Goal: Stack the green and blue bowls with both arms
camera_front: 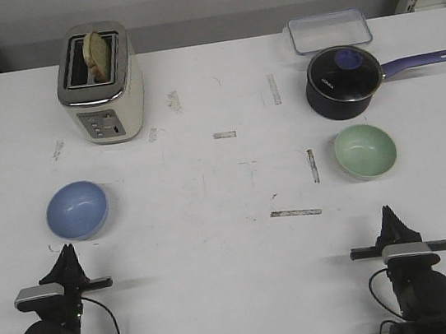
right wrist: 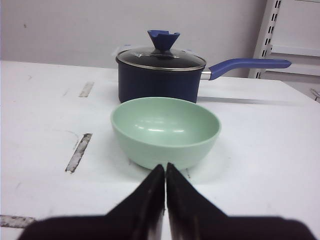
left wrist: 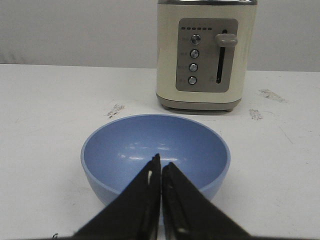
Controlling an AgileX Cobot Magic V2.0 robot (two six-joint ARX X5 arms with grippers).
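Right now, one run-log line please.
left hand shut, facing blue bowl | right hand shut, facing green bowl | bowls apart, unstacked

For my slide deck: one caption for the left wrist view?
Shut left gripper faces an empty blue bowl, with a cream toaster behind it on the white table.

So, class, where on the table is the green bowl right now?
In the front view the green bowl sits on the right side of the table, just in front of the lidded saucepan and ahead of the right claw.
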